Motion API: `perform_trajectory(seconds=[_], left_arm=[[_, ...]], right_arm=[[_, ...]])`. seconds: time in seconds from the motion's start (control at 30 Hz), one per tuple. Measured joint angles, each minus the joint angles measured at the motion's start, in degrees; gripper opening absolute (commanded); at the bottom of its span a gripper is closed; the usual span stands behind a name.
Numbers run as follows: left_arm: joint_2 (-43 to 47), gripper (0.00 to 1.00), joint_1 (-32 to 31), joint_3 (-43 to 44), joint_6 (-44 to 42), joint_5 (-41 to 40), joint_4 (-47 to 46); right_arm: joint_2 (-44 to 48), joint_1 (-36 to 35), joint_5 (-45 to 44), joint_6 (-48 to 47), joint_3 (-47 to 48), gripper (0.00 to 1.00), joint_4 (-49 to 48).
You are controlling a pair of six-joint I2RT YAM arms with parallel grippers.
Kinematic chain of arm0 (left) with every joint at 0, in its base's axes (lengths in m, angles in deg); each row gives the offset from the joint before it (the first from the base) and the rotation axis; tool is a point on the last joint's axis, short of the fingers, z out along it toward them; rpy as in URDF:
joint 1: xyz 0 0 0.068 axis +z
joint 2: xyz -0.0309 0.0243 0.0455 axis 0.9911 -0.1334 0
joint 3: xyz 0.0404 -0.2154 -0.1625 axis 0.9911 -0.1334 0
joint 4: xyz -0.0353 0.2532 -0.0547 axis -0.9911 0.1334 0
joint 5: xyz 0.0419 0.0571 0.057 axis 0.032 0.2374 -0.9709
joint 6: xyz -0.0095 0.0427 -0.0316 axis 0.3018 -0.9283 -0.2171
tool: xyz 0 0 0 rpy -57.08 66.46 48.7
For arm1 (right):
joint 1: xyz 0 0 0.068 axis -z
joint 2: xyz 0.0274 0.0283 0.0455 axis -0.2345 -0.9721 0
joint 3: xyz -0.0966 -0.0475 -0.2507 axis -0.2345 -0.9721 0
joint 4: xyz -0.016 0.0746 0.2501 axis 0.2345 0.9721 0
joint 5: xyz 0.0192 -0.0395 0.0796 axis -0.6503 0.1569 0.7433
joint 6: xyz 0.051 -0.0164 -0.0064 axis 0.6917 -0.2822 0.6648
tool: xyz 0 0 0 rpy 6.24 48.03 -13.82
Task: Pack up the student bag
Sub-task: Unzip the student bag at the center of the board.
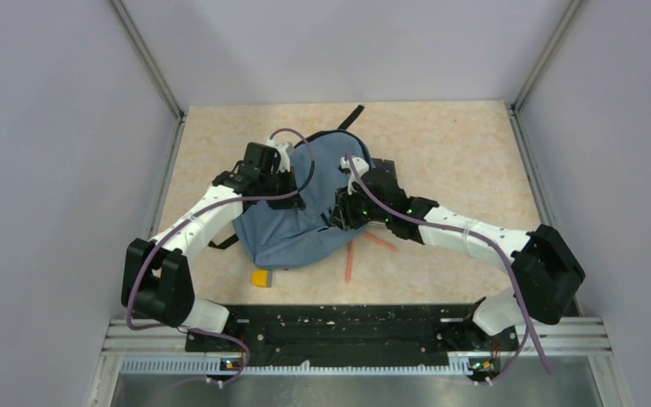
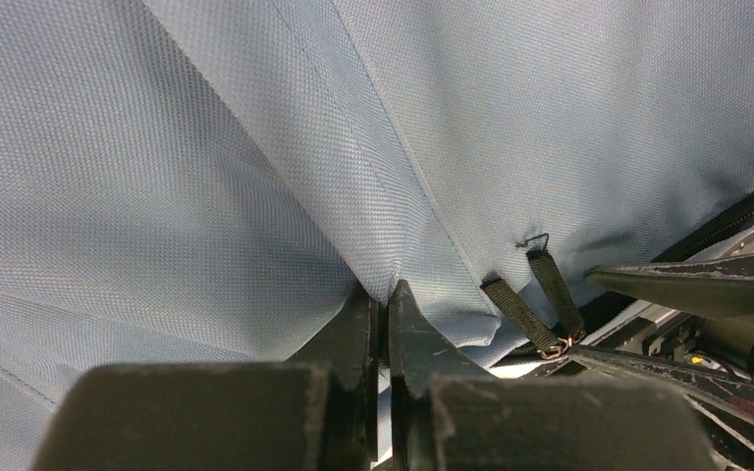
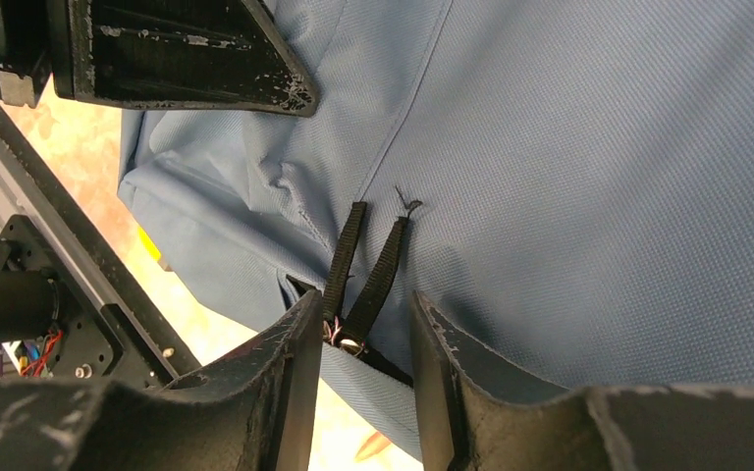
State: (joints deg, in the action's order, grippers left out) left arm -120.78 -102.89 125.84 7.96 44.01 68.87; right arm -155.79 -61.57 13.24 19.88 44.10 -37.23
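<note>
The slate-blue student bag lies mid-table and fills both wrist views. My left gripper is over the bag's left part; in the left wrist view it is shut on a pinched fold of the blue fabric. My right gripper is at the bag's right side. In the right wrist view it is open, with two black zipper pull straps reaching down between its fingers, not clamped. The same pulls show in the left wrist view.
A small yellow object lies by the bag's near edge. Two orange pencils lie on the table near the bag's right near side. A black strap sticks out behind the bag. Walls enclose the table.
</note>
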Motion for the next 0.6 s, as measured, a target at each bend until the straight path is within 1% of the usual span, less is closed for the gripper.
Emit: perform_trajectory(seconds=[0.3,0.5,0.6], left_arm=[[0.0,0.0,0.0,0.0,-0.2,0.0,0.0],[0.0,0.0,0.0,0.0,-0.4,0.0,0.1],[0.0,0.0,0.0,0.0,-0.4,-0.1,0.1]], right_arm=[[-1.8,-0.8,-1.5,0.0,0.7,0.33,-0.1],[-3.7,-2.7,-4.9,-0.3,2.6,0.32,1.3],[-3.8,-3.7,-7.5,-0.7,2.9,0.29,1.9]])
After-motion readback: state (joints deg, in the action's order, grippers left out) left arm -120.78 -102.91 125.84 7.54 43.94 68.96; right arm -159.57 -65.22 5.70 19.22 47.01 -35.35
